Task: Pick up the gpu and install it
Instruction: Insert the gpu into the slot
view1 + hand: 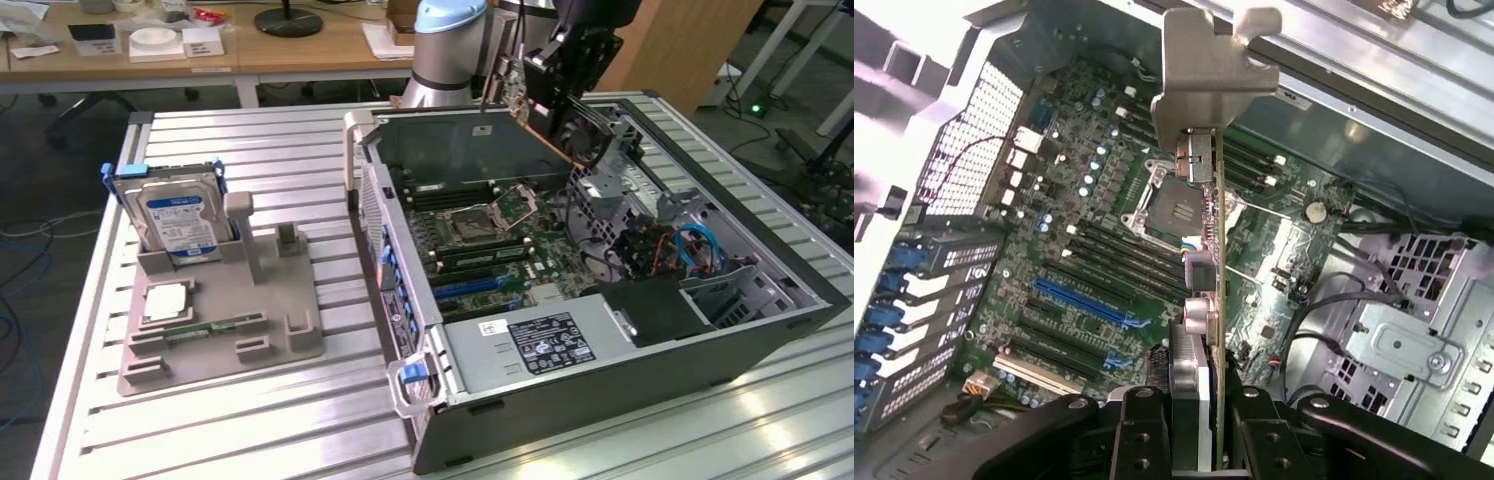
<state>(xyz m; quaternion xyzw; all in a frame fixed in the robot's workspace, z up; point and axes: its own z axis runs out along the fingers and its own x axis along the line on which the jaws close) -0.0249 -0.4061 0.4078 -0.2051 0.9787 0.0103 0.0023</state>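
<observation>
Now the hand (1199,425) clamps the gpu (1199,160), bracket end farthest out. It hangs above the motherboard (1084,200), apart from the blue slot (1079,300).

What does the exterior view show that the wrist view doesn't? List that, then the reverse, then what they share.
Exterior view: the hard drive standing in the grey holder on the slatted table, the power supply in the open case, and the arm's base.
Wrist view: the gpu edge-on with its silver bracket at the far end, fingers on either side of it, and a coin battery.
Both: the gripper shut on the gpu, held above the motherboard and its CPU socket.
</observation>
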